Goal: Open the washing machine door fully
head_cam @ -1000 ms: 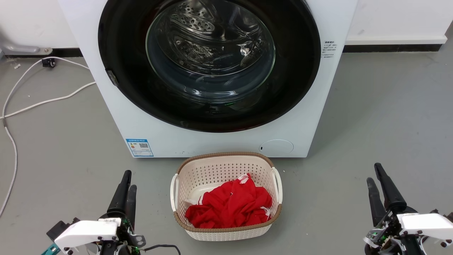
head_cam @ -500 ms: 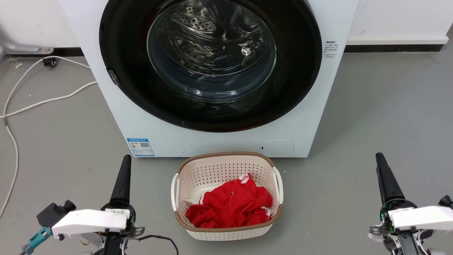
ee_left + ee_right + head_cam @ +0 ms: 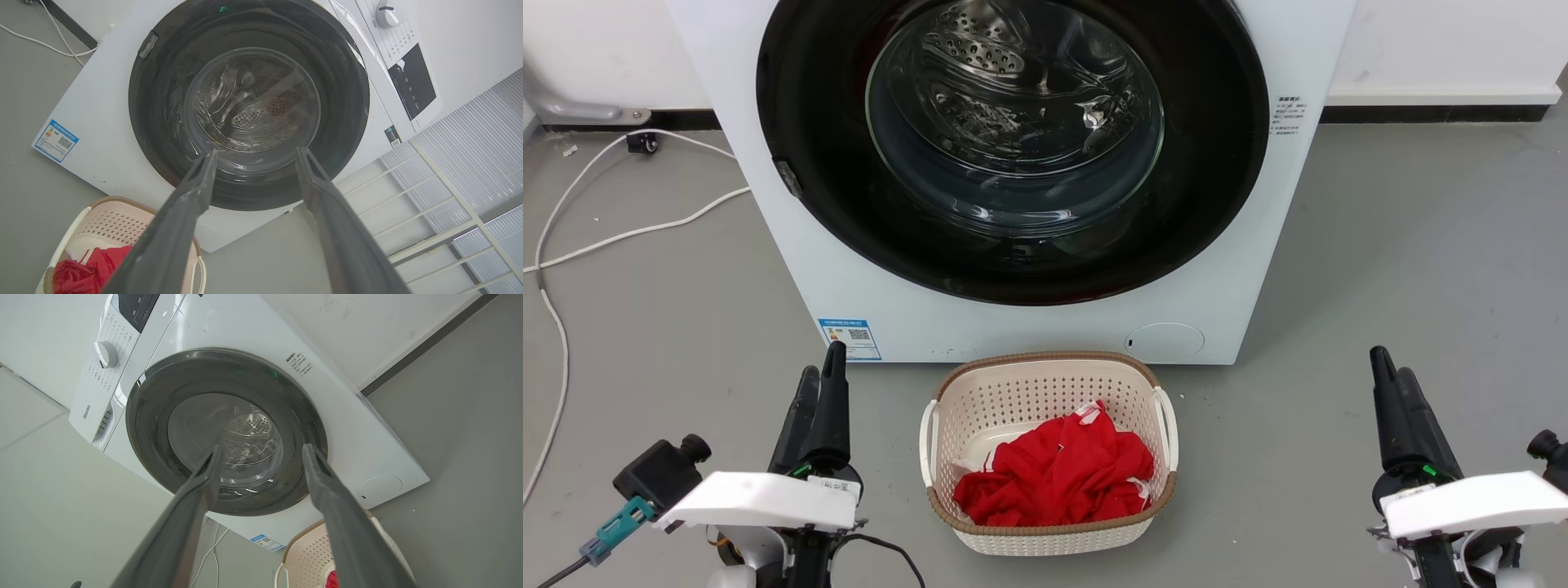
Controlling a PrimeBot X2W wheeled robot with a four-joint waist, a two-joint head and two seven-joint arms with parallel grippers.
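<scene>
Door [image 3: 825,196] — one, closed, basket [image 3: 1045,396] — one

A cream laundry basket [image 3: 1045,358] sits on the floor [image 3: 1380,269] just in front of the washing machine [image 3: 1013,331], centred below the shut washing machine door [image 3: 833,212], blocking a low middle approach. Open floor flanks the machine's front on both sides. White cables [image 3: 678,222] trail well to its left.

Washing machine [image 3: 1241,269]: white front-loader, standing on grey floor against wall. Washing machine door [image 3: 1201,188]: round glossy black disc, clear glass bowl centre; closed flush
</scene>
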